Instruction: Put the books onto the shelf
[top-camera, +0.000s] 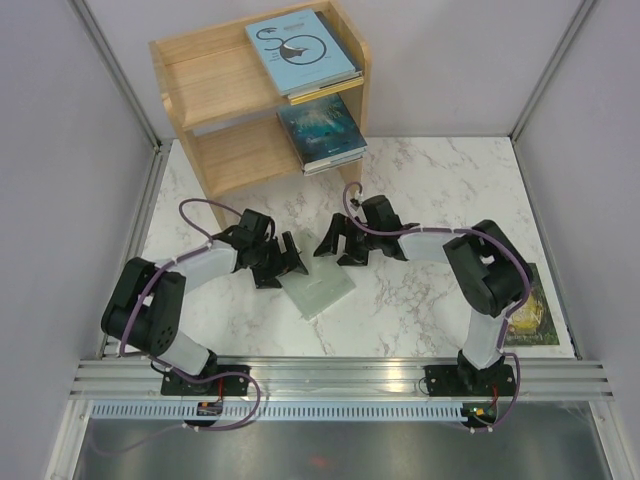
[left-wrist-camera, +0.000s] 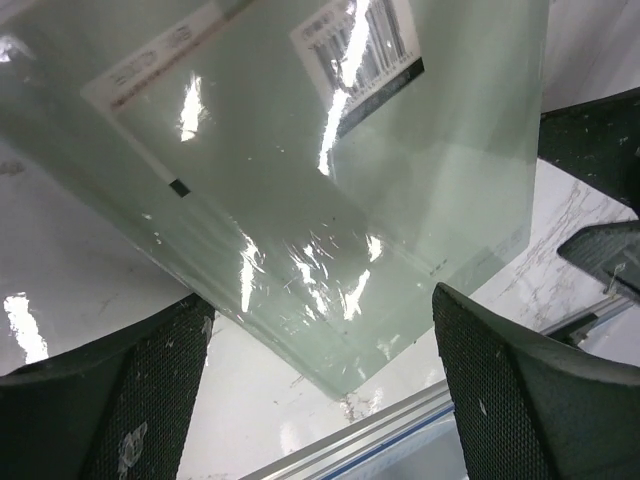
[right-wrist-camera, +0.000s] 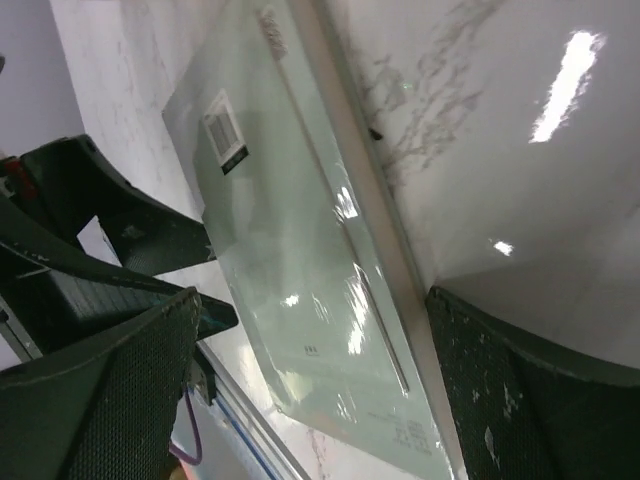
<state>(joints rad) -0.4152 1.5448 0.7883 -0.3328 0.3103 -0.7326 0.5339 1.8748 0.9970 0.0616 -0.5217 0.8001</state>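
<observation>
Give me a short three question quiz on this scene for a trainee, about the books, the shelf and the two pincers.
1. True or false: the pale grey-green book lies on the shelf.
2. Which cover shows on the shelf's upper tier? A: yellow. B: the light blue book with black swirl. C: black.
3. How do the left pincer and the right pincer stand: open or shut?
Key: 1 false, it lies on the table between the pincers. 2 B. 3 both open.
</observation>
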